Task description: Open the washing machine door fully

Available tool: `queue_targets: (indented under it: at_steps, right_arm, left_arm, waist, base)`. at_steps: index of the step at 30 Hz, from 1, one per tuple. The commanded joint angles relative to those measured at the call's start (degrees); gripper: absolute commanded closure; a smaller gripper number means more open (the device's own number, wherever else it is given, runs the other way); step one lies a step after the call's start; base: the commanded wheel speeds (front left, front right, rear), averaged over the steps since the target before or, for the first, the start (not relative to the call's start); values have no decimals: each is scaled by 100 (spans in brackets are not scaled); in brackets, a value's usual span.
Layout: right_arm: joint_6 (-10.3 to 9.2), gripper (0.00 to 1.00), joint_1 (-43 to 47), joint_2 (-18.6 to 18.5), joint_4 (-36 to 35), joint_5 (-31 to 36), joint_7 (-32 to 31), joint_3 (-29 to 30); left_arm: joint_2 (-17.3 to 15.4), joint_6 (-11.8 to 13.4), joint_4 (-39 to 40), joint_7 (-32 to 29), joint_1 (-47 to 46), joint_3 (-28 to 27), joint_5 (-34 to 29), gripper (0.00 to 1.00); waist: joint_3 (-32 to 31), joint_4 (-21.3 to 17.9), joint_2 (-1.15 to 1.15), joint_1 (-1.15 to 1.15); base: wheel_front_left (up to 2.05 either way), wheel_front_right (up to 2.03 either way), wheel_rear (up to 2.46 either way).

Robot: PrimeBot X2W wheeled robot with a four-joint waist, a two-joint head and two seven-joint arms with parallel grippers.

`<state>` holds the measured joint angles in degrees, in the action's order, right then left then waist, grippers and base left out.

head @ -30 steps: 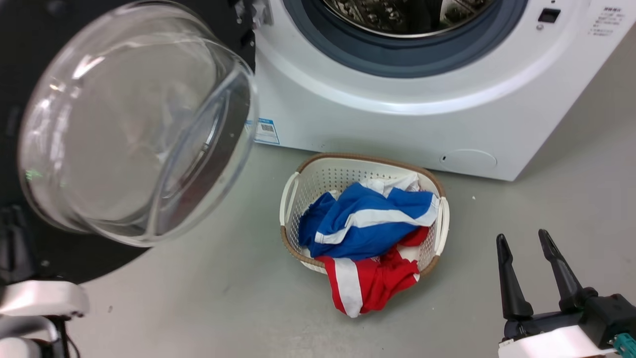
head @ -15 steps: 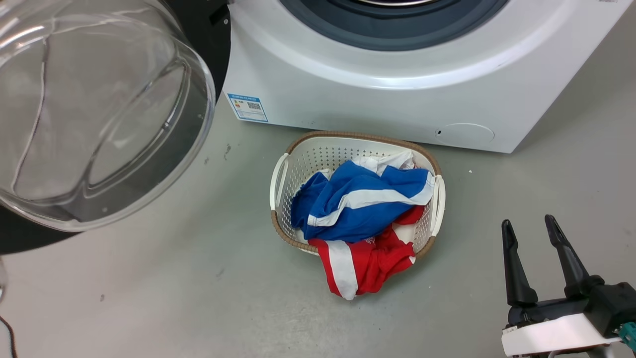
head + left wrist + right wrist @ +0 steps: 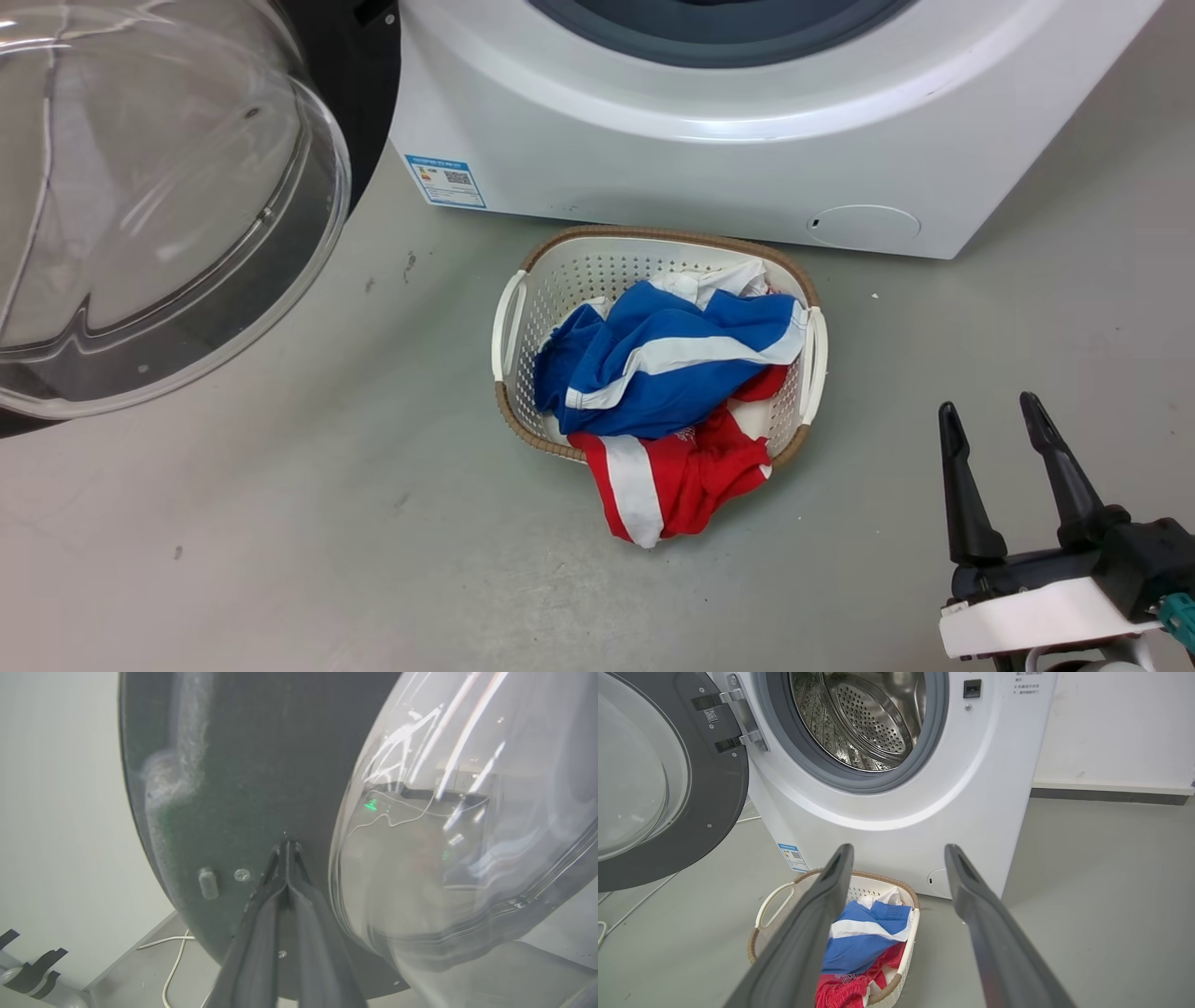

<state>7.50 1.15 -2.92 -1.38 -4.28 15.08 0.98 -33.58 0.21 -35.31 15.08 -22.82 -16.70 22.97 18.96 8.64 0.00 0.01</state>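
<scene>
- Counting one round black-rimmed glass-bowl door (image 3: 140, 205), swung open left of one white boxy washing machine (image 3: 709, 159).
- My left pincer (image 3: 286, 847): fingers pressed together, tips at the door's dark inner face.
- My right pincer (image 3: 988, 403): spread wide, empty.
- One white perforated basket (image 3: 509, 327) before the machine, apart from the door, holds two striped garments (image 3: 653, 383).

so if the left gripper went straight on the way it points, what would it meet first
The washing machine door: the left gripper, shut, points at its dark inner face beside the glass, and its tips look close to it or touching.
</scene>
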Motion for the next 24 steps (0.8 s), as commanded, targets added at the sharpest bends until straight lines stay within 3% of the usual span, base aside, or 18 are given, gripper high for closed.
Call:
queue_targets:
  at_steps: [1, 6, 15, 17, 18, 24]
  right_arm:
    - [-1, 0, -55, 9, 13, 33, 12, 8]
    - [-1, 0, 33, 9, 60, -55, 12, 36]
    - [-1, 0, 224, 9, 154, -236, 12, 35]
    - [-1, 0, 271, 10, 173, -254, 12, 17]
    - [-1, 0, 286, 9, 177, -268, 12, 9]
    - [-1, 0, 422, 9, 206, -330, 12, 18]
  left_arm:
    - [-48, -24, -75, 11, -111, -51, -49, 100]
    - [45, -106, -140, 12, 34, -182, -193, 100]
    - [369, -206, 757, 13, 594, -534, -732, 100]
    - [420, -192, 1004, 14, 710, -568, -908, 9]
    - [440, -193, 1128, 12, 766, -575, -981, 0]
    - [630, -294, 1768, 13, 1040, -522, -1300, 0]
  waist:
    - [-20, -23, 0, -1]
    - [-188, -58, 0, -1]
    - [-757, 15, 0, -1]
    - [-894, 28, 0, -1]
    - [-952, 30, 0, -1]
    - [-1242, 48, 0, -1]
  base:
    - [0, 0, 0]
    - [0, 0, 0]
    - [0, 0, 0]
    - [0, 0, 0]
    - [0, 0, 0]
    - [0, 0, 0]
